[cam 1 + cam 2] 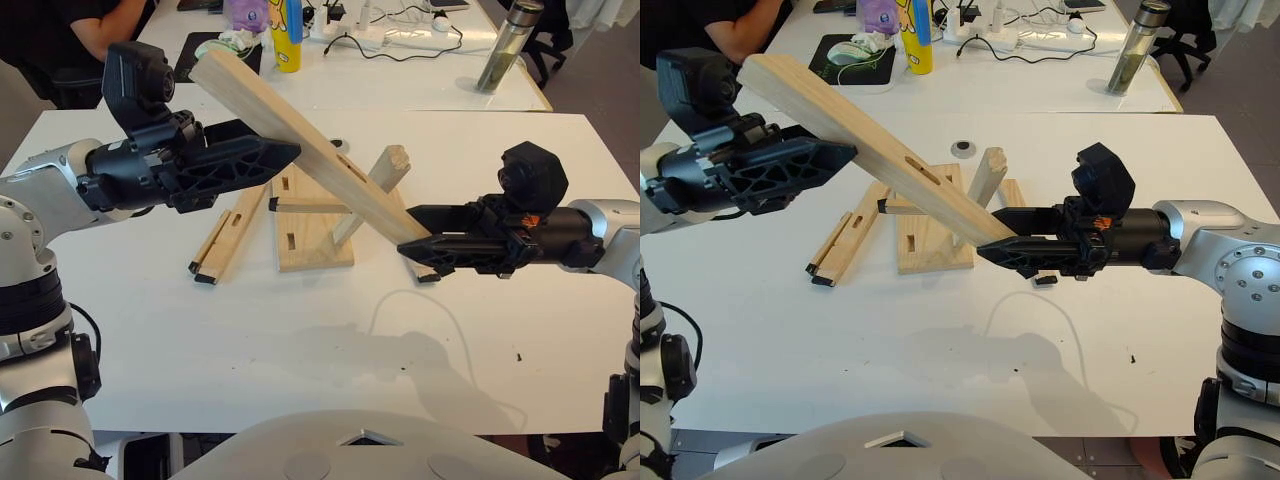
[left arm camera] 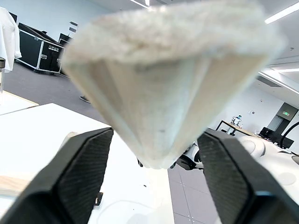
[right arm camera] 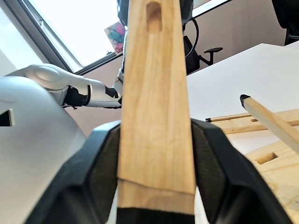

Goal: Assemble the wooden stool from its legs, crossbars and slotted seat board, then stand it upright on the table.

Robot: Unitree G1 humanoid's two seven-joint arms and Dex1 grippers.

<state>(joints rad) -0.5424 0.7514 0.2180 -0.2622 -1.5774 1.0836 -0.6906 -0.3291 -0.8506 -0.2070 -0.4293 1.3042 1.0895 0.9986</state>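
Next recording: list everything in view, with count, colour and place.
long leg: 1, pale wood, held slanted above the table
seat board: 1, pale wood, slotted, flat mid-table
short leg: 1, pale wood, tilted up over the board
crossbar: 1, pale wood, across the board
barred frame: 1, pale wood, flat left of the board
round disc: 1, dark, behind the board
table: 1, white, under everything
bottle: 1, yellow, rear table
flask: 1, dark, rear table
left gripper: 1, black, jaws shut on the leg's upper part
right gripper: 1, black, jaws shut on its lower end
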